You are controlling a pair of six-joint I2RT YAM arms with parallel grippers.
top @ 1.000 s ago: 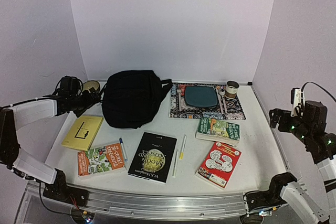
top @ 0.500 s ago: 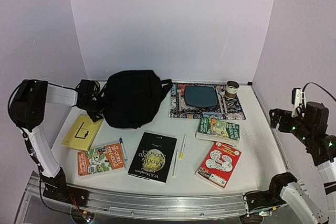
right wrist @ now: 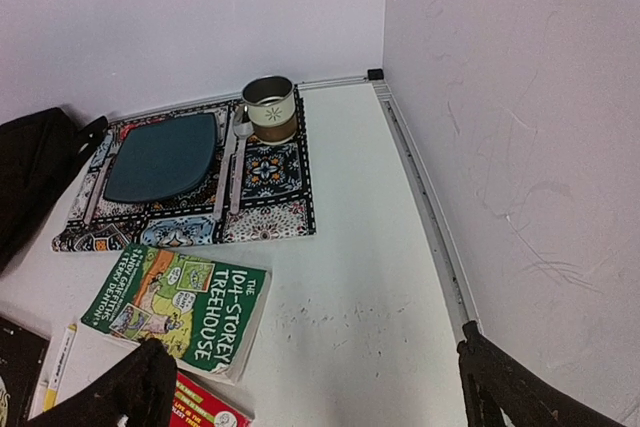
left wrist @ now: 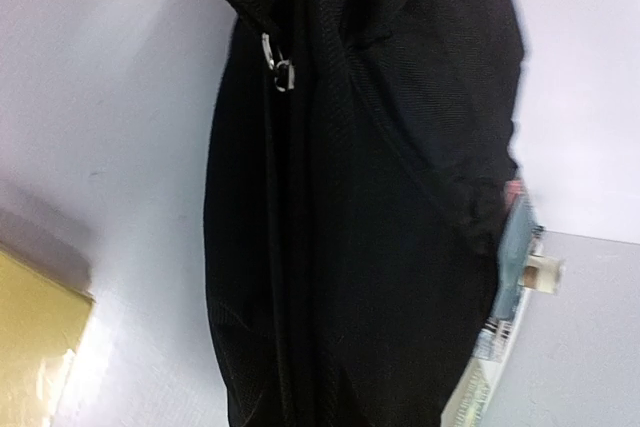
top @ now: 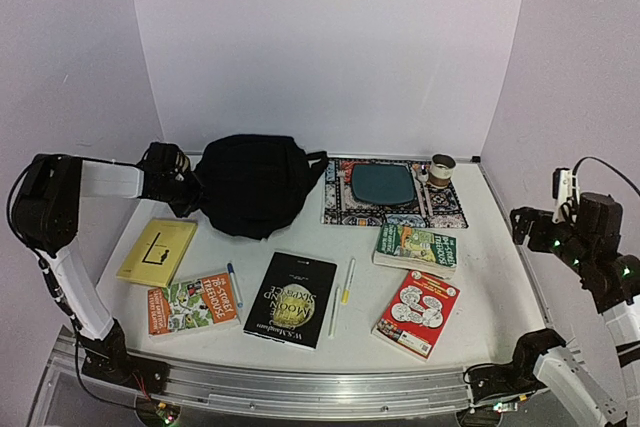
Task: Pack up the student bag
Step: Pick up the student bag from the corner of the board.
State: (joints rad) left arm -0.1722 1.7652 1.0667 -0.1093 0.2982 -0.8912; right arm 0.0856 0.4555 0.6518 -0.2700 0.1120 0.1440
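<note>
Left gripper point(top: 181, 184) has pinched shut at the left-of-frame edge of the student bag point(top: 250, 187), where thin fabric could slip free if pulled.

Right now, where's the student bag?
Top view: the student bag lies back left on the table, between the left gripper and the patterned mat, behind the yellow book.

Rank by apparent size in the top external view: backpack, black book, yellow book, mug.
1. backpack, clearly the largest
2. black book
3. yellow book, somewhat smaller than the black one, though it lies farther from the camera
4. mug, by far the smallest
</note>
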